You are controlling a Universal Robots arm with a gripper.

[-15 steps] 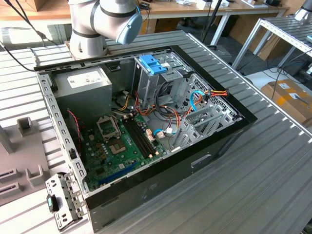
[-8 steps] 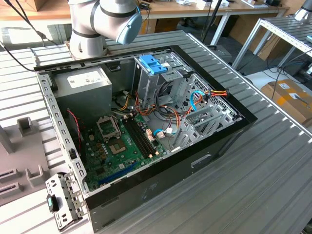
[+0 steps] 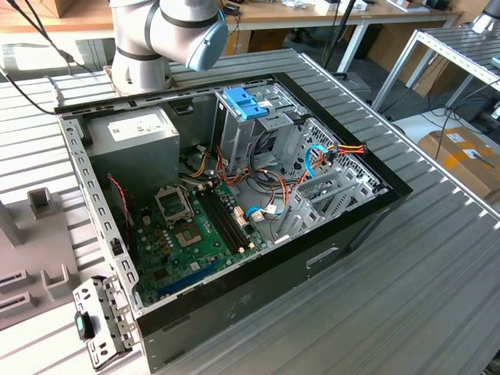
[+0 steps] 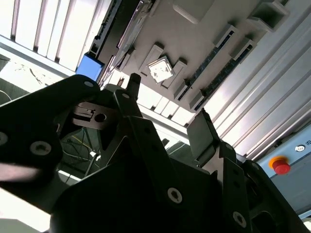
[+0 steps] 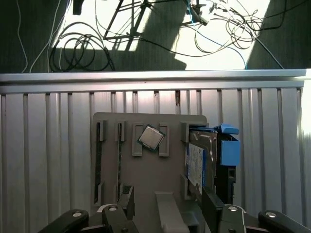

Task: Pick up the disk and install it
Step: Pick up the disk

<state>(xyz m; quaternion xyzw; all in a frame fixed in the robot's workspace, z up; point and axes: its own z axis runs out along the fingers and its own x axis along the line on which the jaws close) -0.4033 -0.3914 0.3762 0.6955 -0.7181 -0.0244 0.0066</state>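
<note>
The disk [image 5: 198, 156] stands on edge in a slot of a grey holder plate [image 5: 146, 179], silver-grey with a white label and blue side rails [image 5: 228, 149]. In both wrist views my gripper [image 5: 167, 194] hangs open above that plate with nothing between its black fingers [image 5: 127, 196]. Its gap sits over the plate's middle, and one finger overlaps the disk's near end in the picture. The second wrist view shows the gripper [image 4: 167, 99] from the other side, with a blue rail [image 4: 90, 65] beyond it. The open computer case [image 3: 328, 242] lies on the table.
A processor chip [image 5: 151, 137] rests tilted in the plate's middle, also seen as the chip [image 4: 160, 69]. Inside the case sit a grey power supply [image 3: 133, 129], a motherboard [image 3: 195, 234] and a drive cage with a light-blue tray [image 3: 246, 101]. Cables [image 5: 82, 48] lie on the floor past the table edge.
</note>
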